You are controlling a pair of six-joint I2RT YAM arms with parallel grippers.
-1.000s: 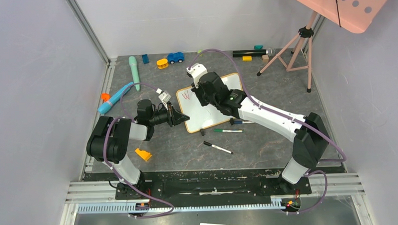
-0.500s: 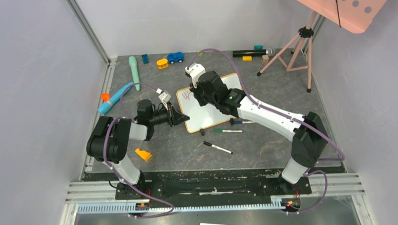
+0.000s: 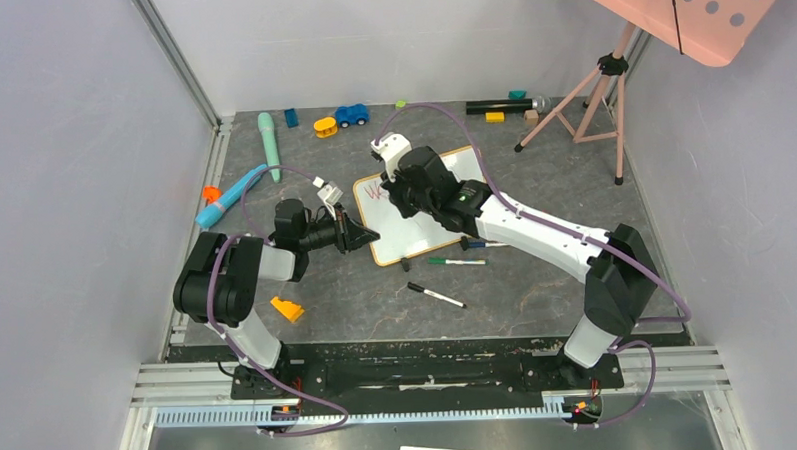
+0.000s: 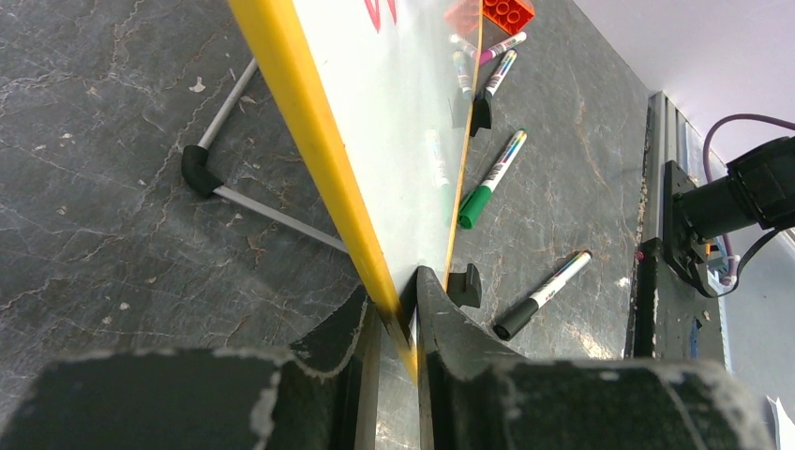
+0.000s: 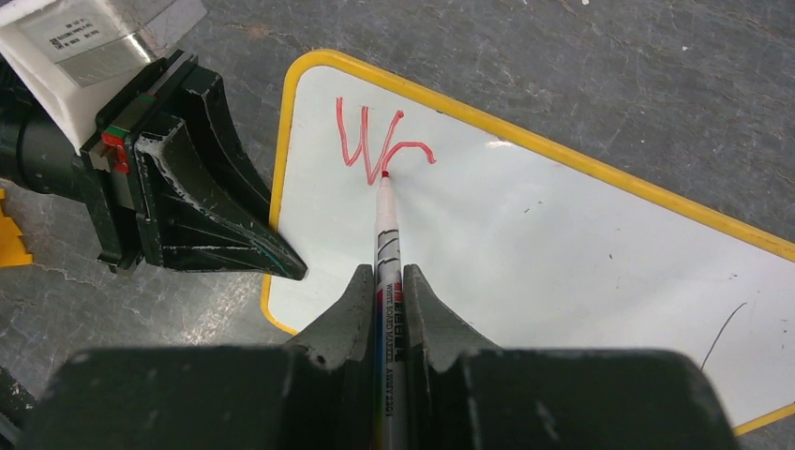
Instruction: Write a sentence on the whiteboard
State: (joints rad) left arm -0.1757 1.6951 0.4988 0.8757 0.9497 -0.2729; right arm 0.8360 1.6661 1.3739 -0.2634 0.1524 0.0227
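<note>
Sentence (image 5: pixel 380 145) is barely begun: marker (image 5: pixel 386 220) is clamped in right gripper (image 5: pixel 386 277), whiteboard (image 5: pixel 562 253) edge pinched by left gripper (image 4: pixel 398 302); steady tip pressure is needed for coming letters.

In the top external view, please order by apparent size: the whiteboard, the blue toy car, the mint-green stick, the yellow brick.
Largest to smallest:
1. whiteboard, although the right arm hides part of it
2. mint-green stick
3. blue toy car
4. yellow brick
</note>
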